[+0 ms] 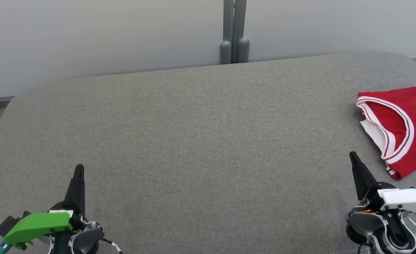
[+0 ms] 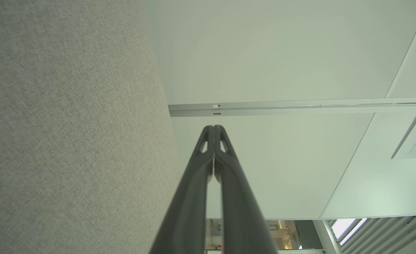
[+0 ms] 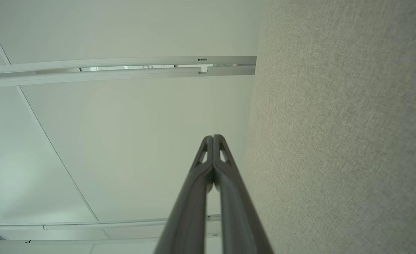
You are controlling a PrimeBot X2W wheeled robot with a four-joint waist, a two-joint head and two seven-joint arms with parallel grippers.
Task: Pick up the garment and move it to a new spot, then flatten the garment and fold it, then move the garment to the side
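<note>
**padfoot_22:** Starting at the fingers: both pairs are pinched tight with nothing between them. The left gripper (image 1: pixel 79 170) is at the lower left of the head view and the right gripper (image 1: pixel 353 157) is at the lower right. Both point up the frame over the grey cushion (image 1: pixel 200 134).

**seamripper:** ok, so where's the garment (image 1: pixel 400 120)?

**padfoot_22:** Far right edge of the frame, about mid-height. It's a red jersey with white trim lying on the cushion, and part of it is cut off by the frame. From the right fingertips it's up and to the right, with its lower corner near that tip but not touching.

**seamripper:** Long axis?

**padfoot_22:** Can't really say since it runs out of frame. The visible edge slants from upper left down to lower right.

**seamripper:** so right arm's job, I'd guess

**padfoot_22:** Yeah, the left is well apart from it, right across the cushion. The right would need to open up and swing toward the frame's right side.
</note>
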